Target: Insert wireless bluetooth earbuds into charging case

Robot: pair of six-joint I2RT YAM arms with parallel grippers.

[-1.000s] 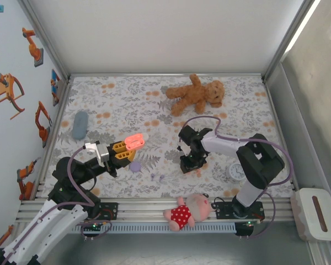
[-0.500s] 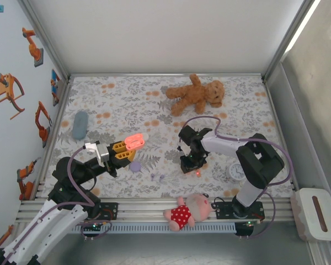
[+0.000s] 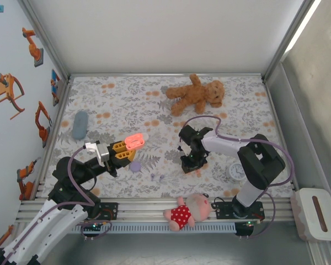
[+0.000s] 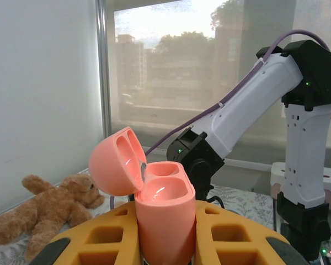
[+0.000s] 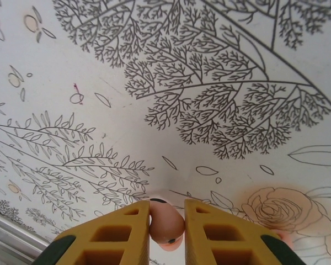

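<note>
My left gripper (image 4: 164, 215) is shut on the body of a coral charging case (image 4: 161, 190), held upright above the mat with its lid hinged open to the left and both wells empty. From above, that case (image 3: 134, 141) sits left of centre. My right gripper (image 5: 166, 212) points down at the floral mat and is shut on an orange-pink earbud (image 5: 166, 224), which is pinched between the yellow fingers (image 5: 124, 232). In the top view the right gripper (image 3: 191, 164) sits low over the mat, right of centre. Two tiny lilac earbuds (image 3: 157, 177) lie on the mat between the arms.
A lilac case (image 3: 135, 166) lies near the left gripper. A blue-grey case (image 3: 80, 125) lies at the left. A brown teddy bear (image 3: 194, 95) lies at the back, a pig doll (image 3: 187, 210) on the front rail, and a small white clock (image 3: 235, 171) beside the right arm.
The right gripper's fingers have closed onto the orange-pink earbud on the mat. The left arm and its case have not moved.
</note>
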